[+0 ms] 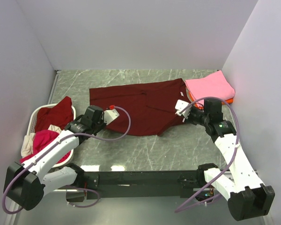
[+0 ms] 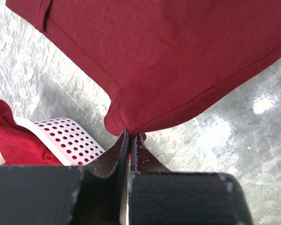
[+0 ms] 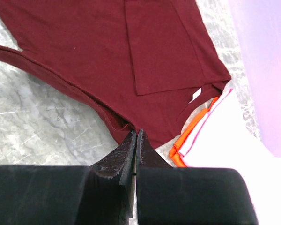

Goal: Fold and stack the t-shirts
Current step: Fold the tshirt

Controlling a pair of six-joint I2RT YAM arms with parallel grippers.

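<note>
Left end effector (image 2: pixel 129 135) and right end effector (image 3: pixel 136 133) pinch maroon t-shirt (image 1: pixel 140 105).

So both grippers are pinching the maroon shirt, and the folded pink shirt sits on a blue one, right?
Not blue: the pink shirt lies on an orange shirt, as the right wrist view shows. Both the left gripper and right gripper do pinch the maroon shirt.

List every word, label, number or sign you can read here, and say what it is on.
None can be read.
The maroon shirt, the pink shirt and the basket show no lettering.
A small white tag at the maroon shirt's edge is too small to read.
</note>
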